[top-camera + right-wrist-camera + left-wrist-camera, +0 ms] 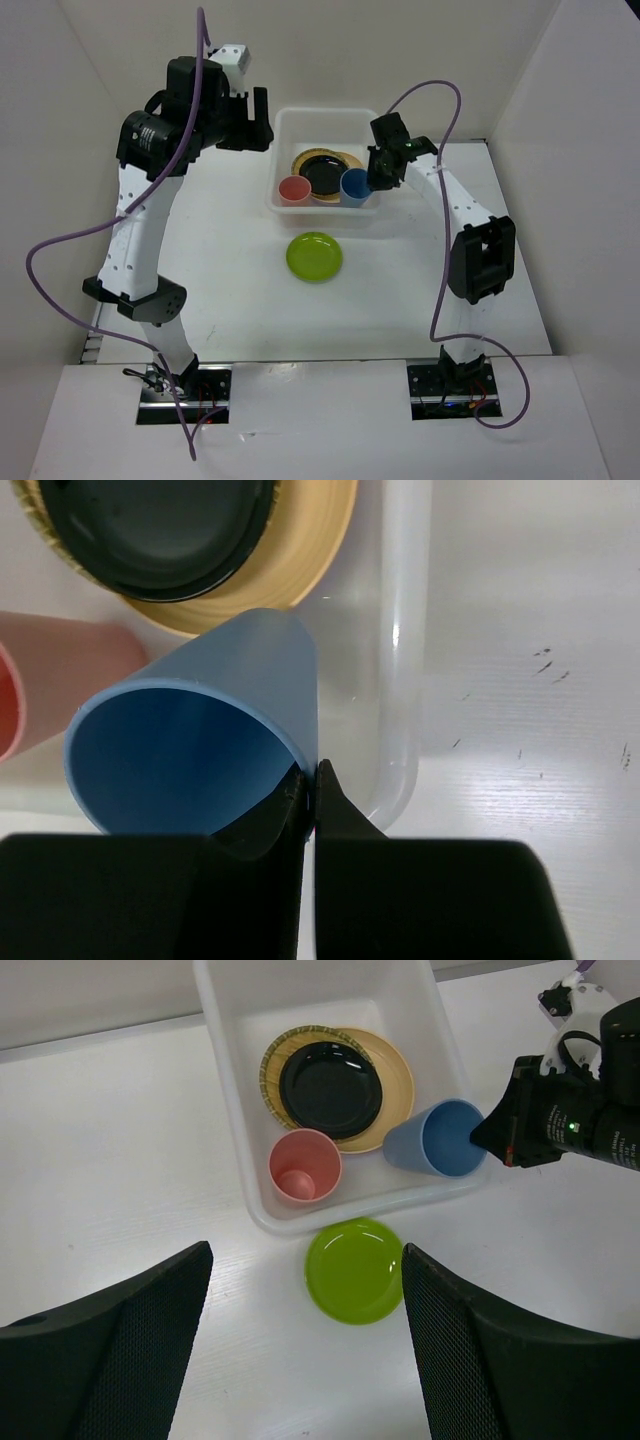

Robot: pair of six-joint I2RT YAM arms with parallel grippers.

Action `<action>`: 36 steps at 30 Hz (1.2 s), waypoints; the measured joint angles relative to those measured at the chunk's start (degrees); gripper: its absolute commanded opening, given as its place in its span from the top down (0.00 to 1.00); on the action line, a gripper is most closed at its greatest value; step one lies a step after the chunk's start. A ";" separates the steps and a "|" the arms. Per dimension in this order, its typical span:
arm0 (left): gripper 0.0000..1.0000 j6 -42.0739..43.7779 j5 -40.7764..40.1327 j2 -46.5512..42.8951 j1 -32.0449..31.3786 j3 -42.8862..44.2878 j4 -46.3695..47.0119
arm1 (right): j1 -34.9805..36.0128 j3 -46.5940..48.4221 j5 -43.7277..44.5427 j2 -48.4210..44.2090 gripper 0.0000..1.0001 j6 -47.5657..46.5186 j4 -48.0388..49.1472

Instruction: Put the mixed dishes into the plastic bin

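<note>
Pinched at the rim by the right gripper (310,780), tilted blue cup (200,730) low in the plastic bin's (400,680) right corner. Could roll into the red cup (305,1165) if released askew. Left gripper (305,1260) wide open, holding nothing; lime green plate (314,256) outside.

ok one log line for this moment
right gripper: shut on blue cup rim, cup tilted in plastic bin | left gripper: open | in bin: red cup, black plate | outside: lime green plate
</note>
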 measured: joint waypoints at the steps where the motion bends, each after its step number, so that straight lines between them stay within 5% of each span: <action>1: 0.17 0.00 0.00 0.00 0.00 -0.13 -0.02 | 0.00 0.02 0.44 0.59 1.00 -0.04 -0.02; 8: 0.16 0.00 0.00 0.00 0.02 -0.87 -0.02 | 0.00 0.46 2.95 3.08 0.98 -0.26 -1.01; 21: 0.10 0.00 -0.02 -0.22 0.02 -1.44 -0.02 | 0.00 1.38 3.96 3.41 0.64 -0.48 -1.57; 27: 0.09 0.00 -0.02 -1.29 0.00 -2.91 0.02 | 0.07 2.21 4.50 2.97 0.34 -0.15 -1.90; 30: 0.09 0.04 -0.07 -2.14 0.02 -3.72 -0.04 | 0.46 3.63 5.07 0.57 0.23 -0.22 -2.47; 36: 0.11 0.00 -0.02 -8.70 0.02 -11.69 0.50 | 1.73 -0.42 3.26 -16.35 0.23 0.11 0.72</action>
